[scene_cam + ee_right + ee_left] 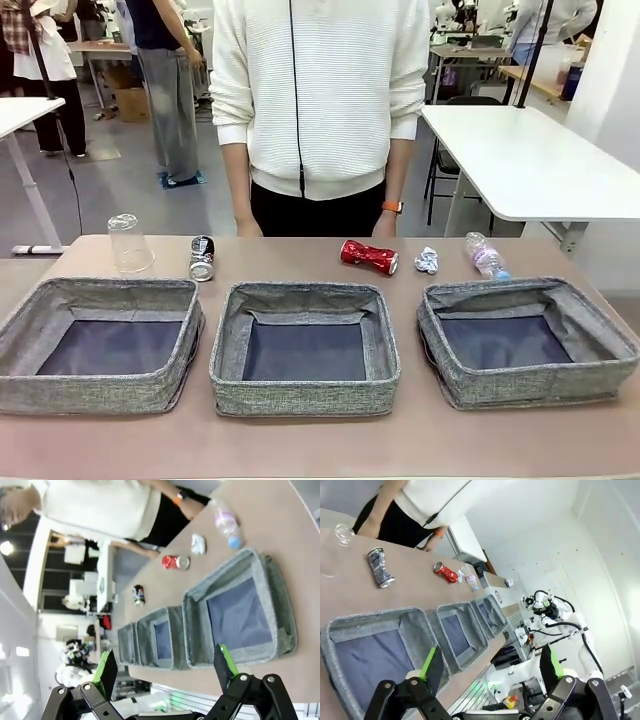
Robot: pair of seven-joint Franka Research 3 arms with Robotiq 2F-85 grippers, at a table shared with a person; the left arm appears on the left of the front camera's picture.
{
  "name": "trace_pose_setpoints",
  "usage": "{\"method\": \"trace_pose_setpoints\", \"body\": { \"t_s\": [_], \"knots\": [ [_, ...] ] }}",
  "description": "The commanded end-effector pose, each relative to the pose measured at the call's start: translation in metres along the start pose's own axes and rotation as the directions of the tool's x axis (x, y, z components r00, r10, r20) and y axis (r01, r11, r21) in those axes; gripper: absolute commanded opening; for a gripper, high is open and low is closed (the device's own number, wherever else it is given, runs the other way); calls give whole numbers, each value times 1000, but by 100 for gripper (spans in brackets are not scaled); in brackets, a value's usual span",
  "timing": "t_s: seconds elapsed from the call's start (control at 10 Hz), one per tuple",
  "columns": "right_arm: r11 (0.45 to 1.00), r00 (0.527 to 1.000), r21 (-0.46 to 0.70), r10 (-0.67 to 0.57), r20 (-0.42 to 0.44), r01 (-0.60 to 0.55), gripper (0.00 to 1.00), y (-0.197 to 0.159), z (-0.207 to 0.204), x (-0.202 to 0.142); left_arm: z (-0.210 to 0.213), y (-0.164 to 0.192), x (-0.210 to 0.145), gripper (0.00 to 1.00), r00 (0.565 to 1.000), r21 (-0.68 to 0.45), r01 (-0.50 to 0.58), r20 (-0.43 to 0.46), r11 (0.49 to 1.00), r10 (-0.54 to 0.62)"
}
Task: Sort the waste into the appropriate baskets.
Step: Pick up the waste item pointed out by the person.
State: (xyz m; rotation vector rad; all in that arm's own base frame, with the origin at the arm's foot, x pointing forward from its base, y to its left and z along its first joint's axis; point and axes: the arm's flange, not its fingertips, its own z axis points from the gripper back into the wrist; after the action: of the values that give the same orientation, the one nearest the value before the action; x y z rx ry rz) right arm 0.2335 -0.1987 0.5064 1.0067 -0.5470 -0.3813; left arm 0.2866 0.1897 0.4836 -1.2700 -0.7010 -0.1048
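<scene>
Left gripper [490, 662] hangs released, fingers spread wide, nothing between the green pads, and below it sits the near wall of the left basket [375, 620]. Right gripper [165, 660] is the same: jaws apart, empty, held above the near rim of the right basket [235, 655].

Out on the table [300, 440], three grey fabric baskets stand in a row along the robot's side: left basket, middle basket [300, 292] and right basket, each with only its dark bottom showing.

Beyond them, all the waste lies in a line along the far edge. The clear plastic cup [129, 243] stands mouth down behind the left basket. Just beside it, the crushed dark can [202, 258] lies on its side. The crushed red can [368, 256] lies on its side, then a white paper ball [427, 260], crumpled paper as far as I can tell from here, and the clear plastic bottle [486, 256] lying down behind the right basket.

A person [320, 100] in a white top stands at the far side, an orange wristband [392, 207] on one arm.
</scene>
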Motion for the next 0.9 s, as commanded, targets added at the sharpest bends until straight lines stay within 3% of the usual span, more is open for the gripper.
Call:
{"method": "trace_pose_setpoints", "body": {
  "t_s": [0.0, 0.8],
  "knots": [
    [999, 999, 20, 37, 14, -38, 100, 0, 8, -2, 3, -2, 3, 100, 999, 3, 38, 9, 999, -38],
    [999, 999, 20, 37, 14, -38, 100, 0, 8, -2, 3, -2, 3, 100, 999, 3, 38, 9, 999, -38]
  ]
}}
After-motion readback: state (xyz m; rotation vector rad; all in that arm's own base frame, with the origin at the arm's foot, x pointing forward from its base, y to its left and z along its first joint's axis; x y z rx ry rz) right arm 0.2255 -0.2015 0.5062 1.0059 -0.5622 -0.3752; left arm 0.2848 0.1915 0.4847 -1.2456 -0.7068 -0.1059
